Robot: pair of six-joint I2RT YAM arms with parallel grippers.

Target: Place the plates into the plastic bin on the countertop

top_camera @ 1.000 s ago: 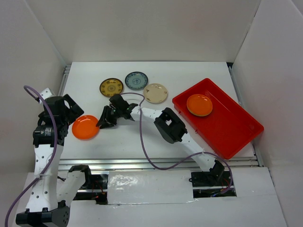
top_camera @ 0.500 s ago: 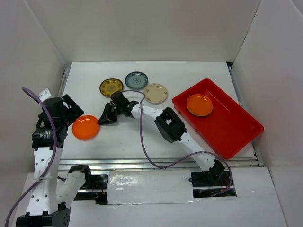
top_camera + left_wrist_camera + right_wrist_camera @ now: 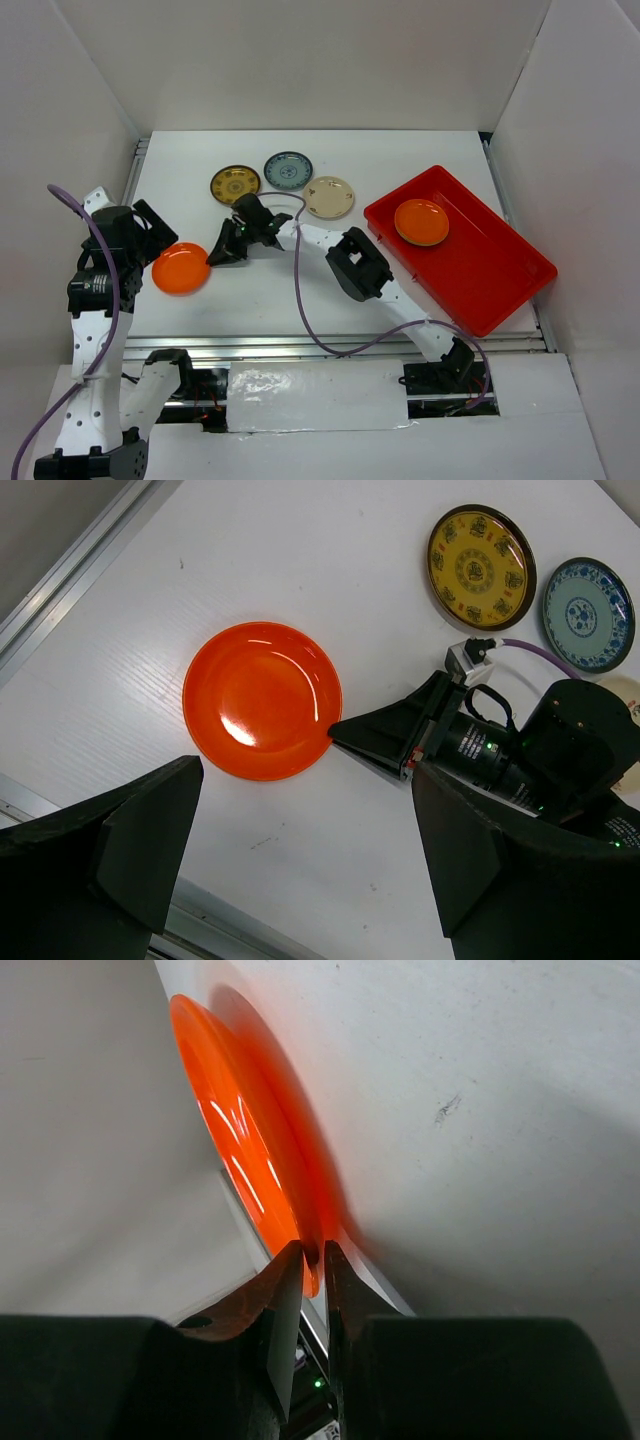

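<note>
Since our right claw (image 3: 313, 1257) is closing on the orange plate's thin rim alone — left claw (image 3: 305, 780) gaping, idle — we risk it slipping.

bright, even light (glare on orange plate (image 3: 262, 700))

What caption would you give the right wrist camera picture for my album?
Right gripper closing on the rim of an orange plate lying on the white countertop.

The left plate (image 3: 181, 269) lies on the countertop (image 3: 260, 300), three other plates (image 3: 288, 171) in a row behind it (a bit right). The bin (image 3: 480, 265), far right, holds one plate (image 3: 421, 222).
</note>
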